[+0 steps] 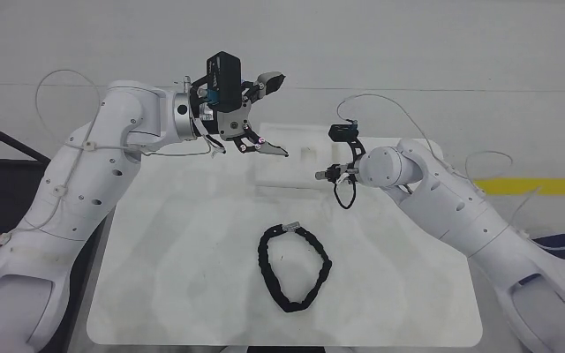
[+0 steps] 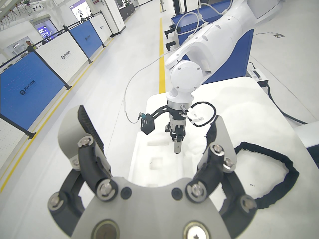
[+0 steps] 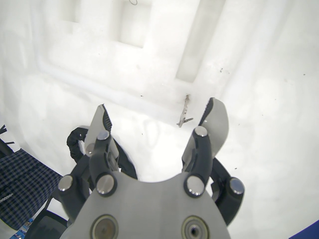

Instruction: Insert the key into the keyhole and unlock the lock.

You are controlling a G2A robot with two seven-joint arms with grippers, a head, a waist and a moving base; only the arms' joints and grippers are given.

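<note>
Two-armed robot at a white table, top and wrist views. The lock, a black fabric-sleeved chain closed into a loop, lies flat near the table's middle; its metal end sits at about 11 o'clock on the loop. A white foam tray with rectangular recesses lies at 12 o'clock from the lock, toward the table's far edge. The left gripper hangs in the air at about 11 o'clock from the lock and well apart from it, jaws spread wide and holding nothing. The right gripper is well above the tray's near edge, at about 1 o'clock from the lock, jaws likewise spread wide and empty. The key, small and silver, lies flat with one end against the tray's edge. It rests well below the right gripper's fingertips, within the span between them but closer to one finger, and touches neither. Part of the lock shows behind the opposite finger in the right wrist view. Key and lock are apart, with bare tabletop between them.
</note>
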